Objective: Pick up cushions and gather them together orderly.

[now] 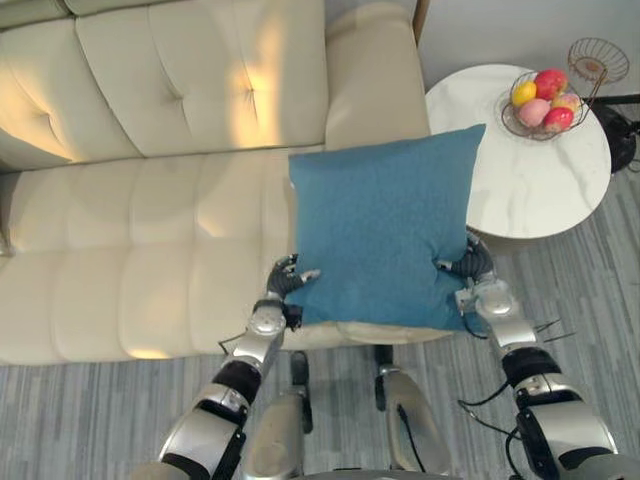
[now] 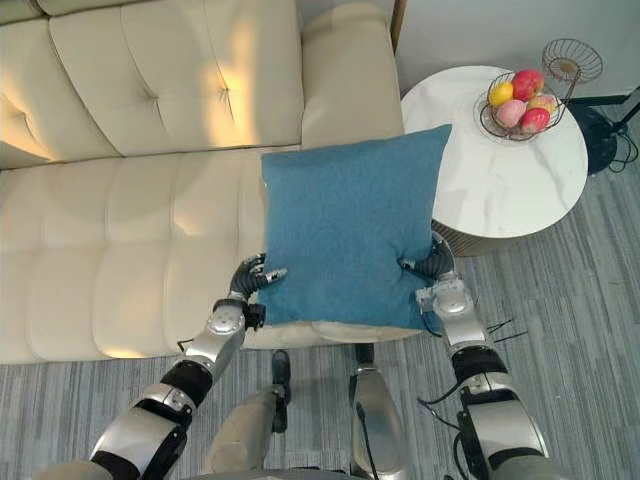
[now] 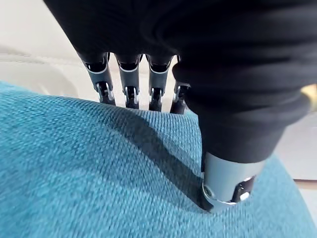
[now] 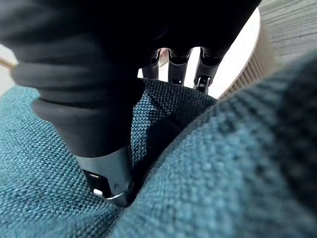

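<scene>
The blue cushion point(image 1: 380, 225) spans the gap between the 2 hands, over the cream sofa point(image 1: 150, 200). The left hand point(image 1: 290, 278) is closing on 1 side, thumb resting on the fabric and fingers curled behind. The right hand point(image 1: 470, 265) grips the opposite side. Beyond the right hand stands a round white table point(image 1: 540, 190) bearing a fruit basket point(image 1: 545, 105).

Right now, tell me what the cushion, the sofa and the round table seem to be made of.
The cushion: woven cloth, matte teal; the wrist views show a coarse, nubby weave. The sofa: cream leather or imitation leather, I cannot tell which; smooth, softly shiny, with tufted seams. The table: white top with faint grey veins, probably marble or a marble-look finish, smooth.
</scene>
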Tool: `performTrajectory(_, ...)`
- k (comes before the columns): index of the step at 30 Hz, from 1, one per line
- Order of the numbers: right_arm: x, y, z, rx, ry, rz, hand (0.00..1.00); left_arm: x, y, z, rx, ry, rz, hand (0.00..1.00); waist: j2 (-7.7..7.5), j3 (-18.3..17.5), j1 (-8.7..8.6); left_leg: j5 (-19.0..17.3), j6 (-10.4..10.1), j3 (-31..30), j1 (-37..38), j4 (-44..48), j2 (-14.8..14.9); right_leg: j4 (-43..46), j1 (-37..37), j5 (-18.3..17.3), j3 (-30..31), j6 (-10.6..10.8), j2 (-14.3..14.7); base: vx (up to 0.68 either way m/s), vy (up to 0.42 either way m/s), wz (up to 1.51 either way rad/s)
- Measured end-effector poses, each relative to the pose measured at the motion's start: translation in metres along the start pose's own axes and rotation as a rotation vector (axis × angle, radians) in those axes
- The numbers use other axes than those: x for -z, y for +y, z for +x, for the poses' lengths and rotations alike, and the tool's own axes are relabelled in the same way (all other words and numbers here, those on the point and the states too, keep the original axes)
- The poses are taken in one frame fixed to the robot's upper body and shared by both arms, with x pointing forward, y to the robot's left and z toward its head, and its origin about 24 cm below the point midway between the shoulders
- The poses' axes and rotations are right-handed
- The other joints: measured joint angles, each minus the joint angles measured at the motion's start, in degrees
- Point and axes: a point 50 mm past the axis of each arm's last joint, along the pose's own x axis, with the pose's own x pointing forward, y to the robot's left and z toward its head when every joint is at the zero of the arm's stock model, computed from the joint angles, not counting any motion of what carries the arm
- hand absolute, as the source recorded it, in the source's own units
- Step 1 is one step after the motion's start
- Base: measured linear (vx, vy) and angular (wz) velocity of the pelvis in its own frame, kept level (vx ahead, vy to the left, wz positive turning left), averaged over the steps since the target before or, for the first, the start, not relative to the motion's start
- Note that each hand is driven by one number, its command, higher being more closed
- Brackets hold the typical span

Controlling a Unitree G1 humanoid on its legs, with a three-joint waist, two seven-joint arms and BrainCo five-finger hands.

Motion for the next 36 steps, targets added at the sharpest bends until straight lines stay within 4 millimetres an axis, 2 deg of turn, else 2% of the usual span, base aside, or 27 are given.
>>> performTrajectory(4,0.000,0.006,-0.002,-0.027,-0.008,0.013,1.00,-0.011,0.001,0.002,-0.017,-0.034,-0.051,1.00,0.00,0.0,-0.04,0.5,-0.5,0.2,0.0,-0.7,0.2,-0.3,-0.4,0.3,0.5,0.0,0.4,0.00,-0.015,-0.07)
performTrajectory(7,-0.005,0.008,-0.007,-0.034,-0.044,0.040,1.00,-0.028,-0.003,0.002,0.011,-0.107,-0.079,1.00,0.00,0.0,-0.03,1.2,-0.4,0.3,0.3,-1.6,0.2,-0.6,-0.7,0.9,0.7,-0.8,0.7,0.08,-0.002,-0.06)
performTrajectory(10,-0.007,0.009,-0.018,-0.037,-0.092,0.064,1.00,-0.043,-0.005,-0.002,0.027,-0.178,-0.109,1.00,-0.01,0.0,-0.01,1.5,-0.2,0.4,0.8,-1.8,0.2,-0.6,-0.4,0.9,0.8,-0.8,0.9,0.09,-0.002,-0.04)
performTrajectory(12,-0.004,0.010,-0.035,-0.025,-0.122,0.108,1.00,-0.049,-0.004,-0.010,0.039,-0.227,-0.127,1.00,-0.01,0.0,-0.01,1.5,-0.3,0.4,2.2,-2.1,0.2,-1.2,1.2,0.9,1.0,-0.7,0.9,0.07,0.013,-0.01)
performTrajectory(18,-0.002,0.015,-0.079,0.018,-0.182,0.251,1.00,-0.030,0.002,-0.044,0.046,-0.239,-0.183,1.00,-0.04,-0.2,-0.28,0.7,0.0,0.5,6.7,-3.9,0.0,-2.7,5.7,0.1,1.3,0.1,1.1,0.02,0.012,0.00)
performTrajectory(20,-0.006,0.020,-0.095,0.019,-0.209,0.295,1.00,-0.016,0.005,-0.059,0.038,-0.210,-0.203,1.00,-0.07,-1.7,-0.35,0.6,0.2,0.7,7.7,-4.1,0.0,-3.7,7.1,0.1,1.3,0.1,1.1,0.02,0.032,0.00)
performTrajectory(23,-0.006,0.025,-0.117,0.023,-0.220,0.349,1.00,-0.003,0.008,-0.084,0.023,-0.187,-0.245,1.00,-0.06,-6.4,0.11,0.7,0.5,1.2,8.7,-5.0,0.0,-4.1,7.9,0.1,1.2,0.1,1.1,0.06,0.011,0.00)
performTrajectory(27,-0.013,0.031,-0.136,0.005,-0.264,0.396,1.00,-0.005,0.018,-0.110,0.002,-0.225,-0.305,1.00,-0.22,-8.3,0.82,0.2,1.1,2.2,11.6,-4.8,0.0,-4.2,10.9,0.0,1.7,0.4,0.7,0.01,0.016,-0.05)
performTrajectory(29,-0.017,0.034,-0.142,-0.006,-0.284,0.416,1.00,-0.007,0.023,-0.116,-0.017,-0.246,-0.318,1.00,-0.51,-8.5,1.78,-1.0,1.3,3.4,11.6,-3.3,0.1,-4.3,11.2,0.1,2.8,0.6,0.8,-0.08,0.028,-0.29)
performTrajectory(32,-0.025,0.037,-0.145,-0.015,-0.313,0.442,1.00,-0.014,0.029,-0.122,-0.045,-0.287,-0.338,1.00,-0.87,-8.7,3.39,-4.7,1.8,5.0,7.4,5.8,1.1,-4.2,10.5,1.8,3.8,1.1,1.0,-0.14,0.039,-0.28)
performTrajectory(34,-0.029,0.037,-0.145,-0.013,-0.339,0.447,1.00,-0.020,0.031,-0.123,-0.061,-0.318,-0.359,1.00,-1.09,-8.9,3.37,-5.4,2.9,5.5,3.6,10.7,1.4,-4.8,8.7,3.7,4.6,3.0,1.1,-0.22,0.056,-0.16)
performTrajectory(35,-0.035,0.037,-0.142,-0.017,-0.362,0.452,1.00,-0.021,0.032,-0.122,-0.076,-0.331,-0.375,1.00,-1.05,-8.6,3.59,-4.8,3.7,6.7,2.1,11.2,2.5,1.2,5.8,1.4,4.6,3.1,1.1,-0.21,0.014,-0.14)
performTrajectory(36,-0.036,0.038,-0.141,-0.020,-0.368,0.454,1.00,-0.021,0.032,-0.122,-0.083,-0.329,-0.381,1.00,-1.14,-8.4,3.64,-4.7,3.9,6.5,1.6,12.0,2.5,9.4,4.0,-2.8,4.6,1.4,0.9,-0.22,-0.035,-0.01)
